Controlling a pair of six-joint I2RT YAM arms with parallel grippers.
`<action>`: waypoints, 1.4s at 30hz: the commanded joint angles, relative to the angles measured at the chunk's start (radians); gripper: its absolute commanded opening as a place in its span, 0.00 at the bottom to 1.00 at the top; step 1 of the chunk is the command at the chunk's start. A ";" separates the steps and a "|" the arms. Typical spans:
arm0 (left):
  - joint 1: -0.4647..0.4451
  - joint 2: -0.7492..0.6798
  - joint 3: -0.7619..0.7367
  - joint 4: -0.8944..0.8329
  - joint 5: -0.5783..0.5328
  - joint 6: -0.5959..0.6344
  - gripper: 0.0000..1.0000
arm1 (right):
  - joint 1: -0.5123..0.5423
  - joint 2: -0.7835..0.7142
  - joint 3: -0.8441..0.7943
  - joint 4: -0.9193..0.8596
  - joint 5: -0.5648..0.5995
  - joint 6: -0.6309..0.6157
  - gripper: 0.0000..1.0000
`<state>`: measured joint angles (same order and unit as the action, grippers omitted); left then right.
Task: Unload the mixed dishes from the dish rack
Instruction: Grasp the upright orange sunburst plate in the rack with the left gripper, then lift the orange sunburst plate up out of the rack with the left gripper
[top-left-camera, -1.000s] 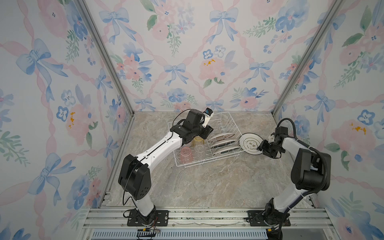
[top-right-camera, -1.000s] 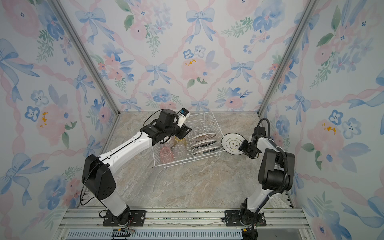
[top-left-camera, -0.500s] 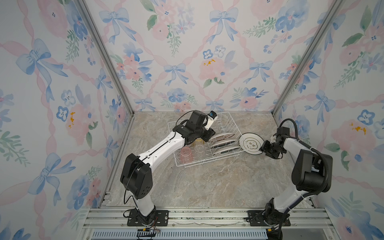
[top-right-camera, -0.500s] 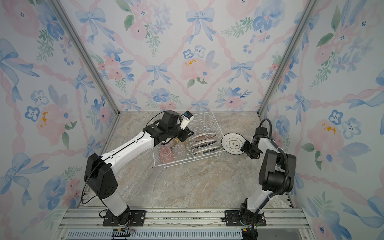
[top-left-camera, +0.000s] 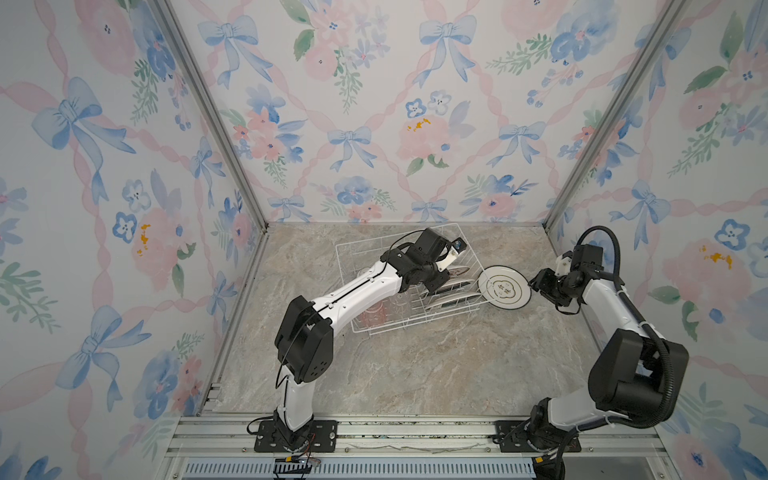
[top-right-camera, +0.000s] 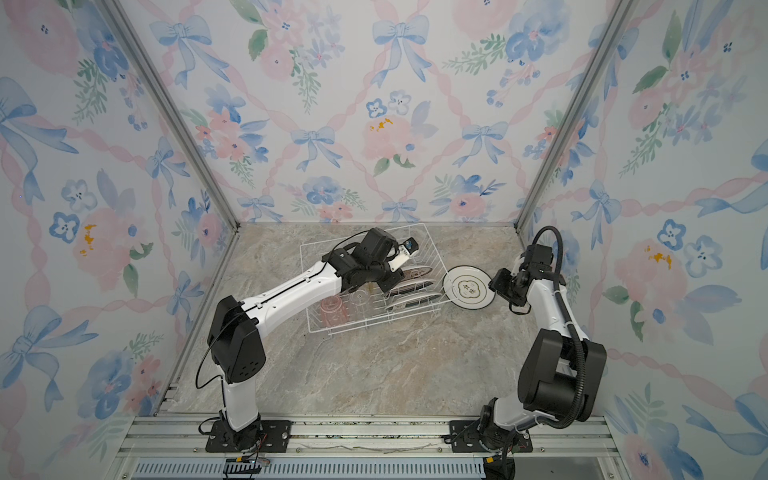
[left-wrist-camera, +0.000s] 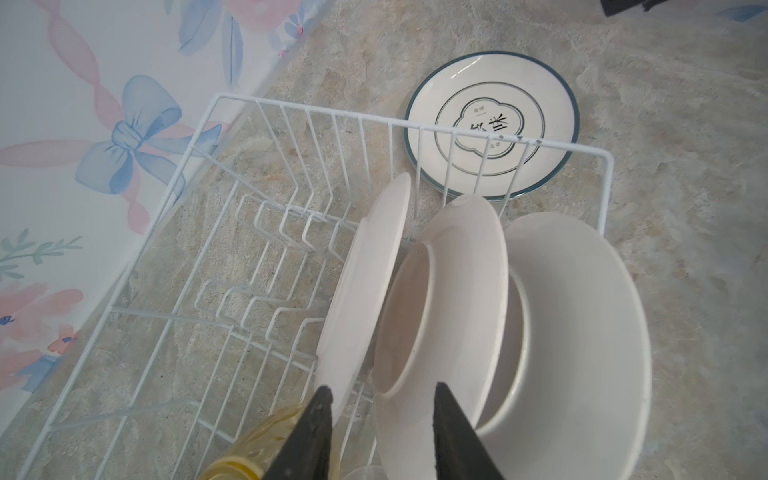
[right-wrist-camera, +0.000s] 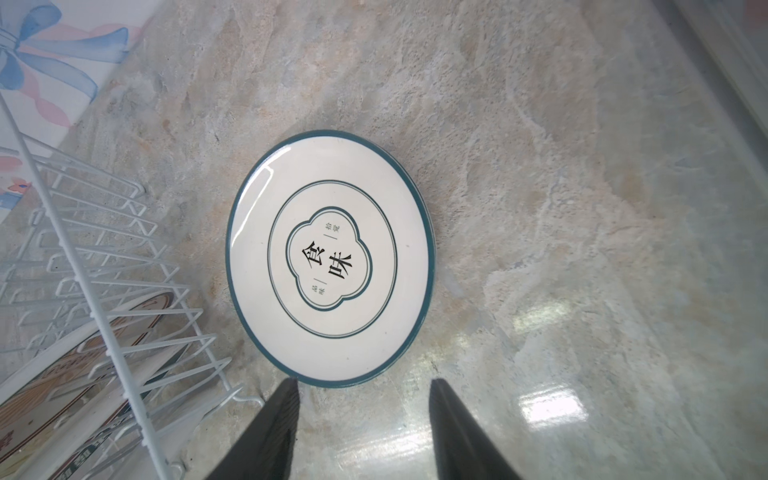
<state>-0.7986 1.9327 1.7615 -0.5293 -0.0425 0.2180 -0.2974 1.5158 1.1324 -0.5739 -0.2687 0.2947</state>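
Hovering inside the white wire dish rack (left-wrist-camera: 332, 112), the left fingers (left-wrist-camera: 320, 419) are standing parted and released, gripping nothing. A yellow tumbler (left-wrist-camera: 257, 449) is sitting just beside one finger, partly hidden behind it. Between the two tips the pale underside of the middle plate (left-wrist-camera: 453, 291) is showing, standing on edge in the rack's slots; whether either finger is touching it cannot be told. A second plate (left-wrist-camera: 370, 282) is leaning just past the tumbler-side finger, and a third plate (left-wrist-camera: 582, 332) is standing just outside the opposite finger. Back from the fingertips, on the wrist side, a pink tumbler (top-right-camera: 332, 309) and a clear tumbler (top-right-camera: 358, 297) are standing in the rack beside the left forearm (top-right-camera: 299, 291), as a top view is showing. Ahead of the left fingers, beyond the rack's end wall, a dark-rimmed plate (left-wrist-camera: 490, 124) printed with black characters is lying flat on the marble-patterned desk (top-left-camera: 415, 374), outside the rack and just beside it. On that plate's far side the right fingers (right-wrist-camera: 278, 424) are hovering low over the desk, parted and released, their tips just short of the plate's rim and holding nothing.
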 joint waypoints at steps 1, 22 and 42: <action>-0.004 0.041 0.051 -0.025 -0.038 0.052 0.38 | 0.007 -0.044 0.026 -0.031 -0.018 -0.003 0.54; -0.002 0.236 0.235 -0.071 -0.101 0.164 0.28 | -0.049 -0.074 -0.024 -0.008 -0.062 -0.015 0.54; -0.014 0.276 0.284 -0.062 -0.338 0.228 0.05 | -0.051 -0.078 -0.045 0.013 -0.078 -0.009 0.54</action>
<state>-0.8017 2.1857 2.0117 -0.5747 -0.3332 0.4530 -0.3397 1.4647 1.1007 -0.5644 -0.3355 0.2947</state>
